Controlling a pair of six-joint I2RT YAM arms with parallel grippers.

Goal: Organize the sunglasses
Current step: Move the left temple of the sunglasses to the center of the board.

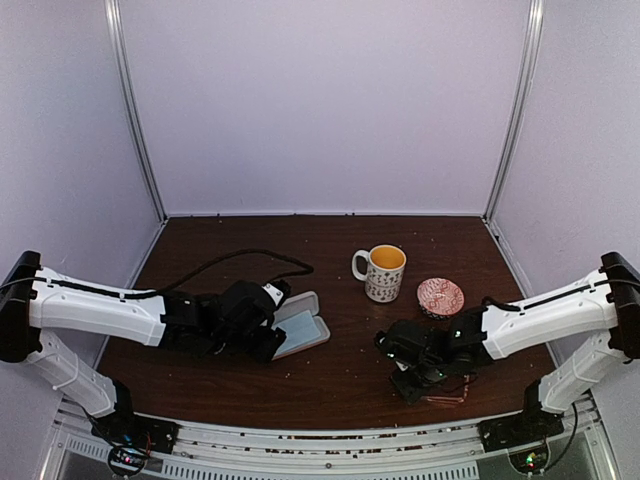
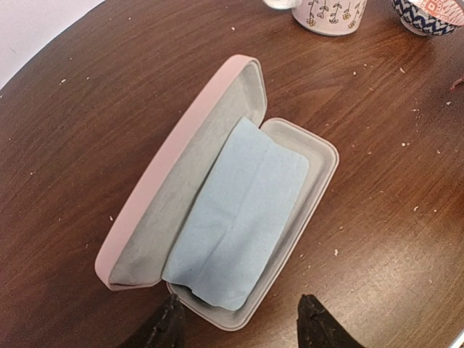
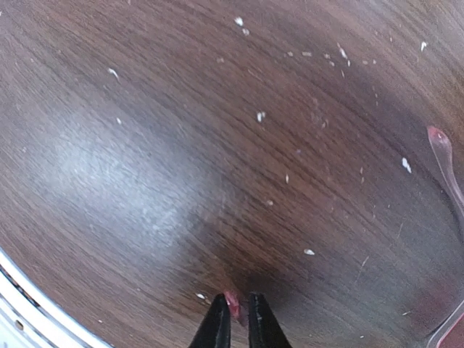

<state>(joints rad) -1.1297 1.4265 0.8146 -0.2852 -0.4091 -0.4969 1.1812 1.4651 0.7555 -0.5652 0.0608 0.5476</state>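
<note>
The sunglasses (image 1: 448, 392) are thin reddish-pink wire frames lying on the table near the front edge, partly under my right gripper (image 1: 410, 383). In the right wrist view my right gripper (image 3: 235, 303) is shut on a small pink piece of them (image 3: 232, 306); one temple tip (image 3: 442, 156) shows at the right edge. The pink case (image 1: 300, 325) lies open with a light blue cloth (image 2: 239, 217) inside it. My left gripper (image 2: 239, 310) is open, its fingers either side of the near end of the case (image 2: 181, 167), not touching it.
A white patterned mug (image 1: 383, 272) and a small red patterned bowl (image 1: 440, 296) stand behind the right gripper; both show at the top of the left wrist view, the mug (image 2: 330, 14) and the bowl (image 2: 428, 14). Crumbs dot the brown table (image 1: 330, 380). The metal front rail (image 3: 22, 312) is close.
</note>
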